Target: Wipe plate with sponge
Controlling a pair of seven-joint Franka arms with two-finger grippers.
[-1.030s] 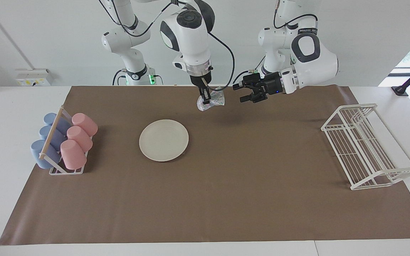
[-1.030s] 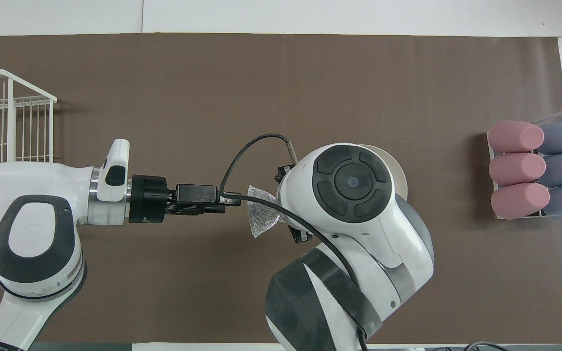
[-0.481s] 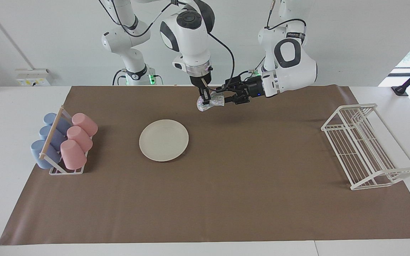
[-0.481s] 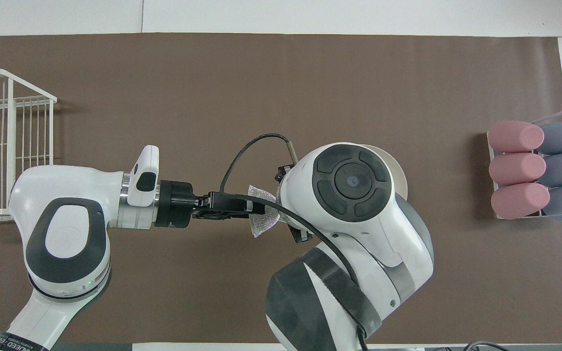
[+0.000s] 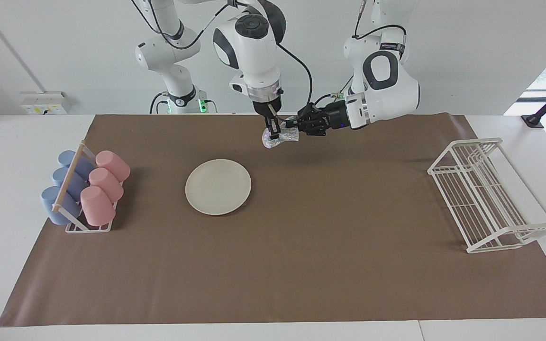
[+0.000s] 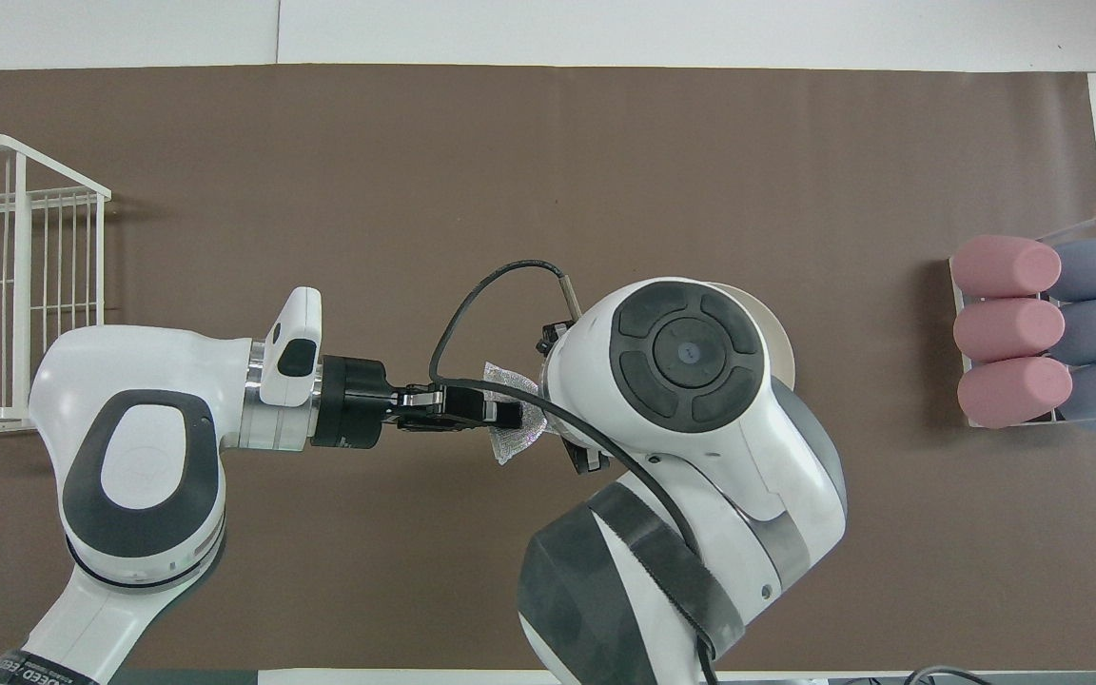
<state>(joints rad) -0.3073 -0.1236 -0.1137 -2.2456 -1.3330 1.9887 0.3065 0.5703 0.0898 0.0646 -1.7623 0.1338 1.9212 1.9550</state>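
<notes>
Silvery sponge (image 5: pixel 280 137) aloft, clamped by right end effector (image 5: pixel 273 131) | left end effector (image 5: pixel 295 127) also grasping it | plate (image 5: pixel 218 186) unobstructed

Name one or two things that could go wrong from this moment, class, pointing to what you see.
Both the right gripper and the left gripper are on the sponge in the air: a mistimed release could tear or drop it onto the mat, short of the plate. The two arms, so close together, might also collide.
</notes>
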